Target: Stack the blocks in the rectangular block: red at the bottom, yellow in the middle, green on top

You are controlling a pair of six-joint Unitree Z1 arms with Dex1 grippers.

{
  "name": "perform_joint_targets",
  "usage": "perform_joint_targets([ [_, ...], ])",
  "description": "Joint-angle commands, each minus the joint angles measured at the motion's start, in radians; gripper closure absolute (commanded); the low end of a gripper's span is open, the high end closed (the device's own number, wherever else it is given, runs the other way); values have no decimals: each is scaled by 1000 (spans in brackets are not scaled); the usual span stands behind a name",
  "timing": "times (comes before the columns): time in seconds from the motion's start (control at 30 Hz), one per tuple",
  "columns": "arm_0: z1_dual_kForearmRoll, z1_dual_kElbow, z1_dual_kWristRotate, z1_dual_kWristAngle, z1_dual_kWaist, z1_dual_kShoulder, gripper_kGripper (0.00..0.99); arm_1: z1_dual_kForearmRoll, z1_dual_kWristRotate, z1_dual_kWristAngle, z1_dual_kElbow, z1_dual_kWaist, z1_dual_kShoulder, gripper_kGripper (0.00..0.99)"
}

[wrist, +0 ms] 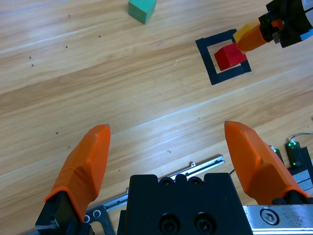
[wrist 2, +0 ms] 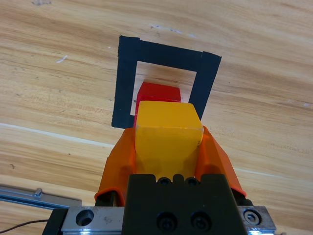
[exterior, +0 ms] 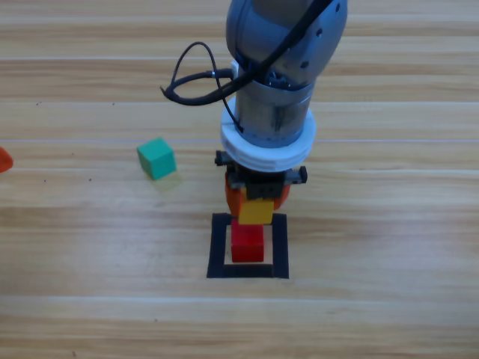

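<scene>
Red cube (exterior: 248,244) sat inside the black tape square (exterior: 218,247), so first layer judged done. Yellow cube (wrist 2: 167,137) clamped between the orange jaws of the right gripper (wrist 2: 168,147), carried low and just short of the red one, near the square's back edge; in the high view, seen overlapping the red cube's far top edge, though not yet squarely over it. Could not tell whether the two cubes touched. Second layer therefore under way but unfinished: needed to be brought over the red cube, lowered flat and released. Teal-green cube (exterior: 156,158) lay untouched on the bare wooden table (exterior: 374,314), well apart from the square, off to the left and farther back. Third layer wholly left to do. Left gripper (wrist: 166,147) waited at the picture's left edge, jaws spread wide and gripping nothing, looking across the table toward the square.
</scene>
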Motion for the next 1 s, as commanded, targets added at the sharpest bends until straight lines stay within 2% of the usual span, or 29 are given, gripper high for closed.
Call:
perform_joint_targets([
  [0.03,8,15,-3,-10,14,33,0,16,12,2,2,29,95,990],
  [1.0,0,20,-3,-7,14,76,0,16,26,-22,-8,57,99,990],
])
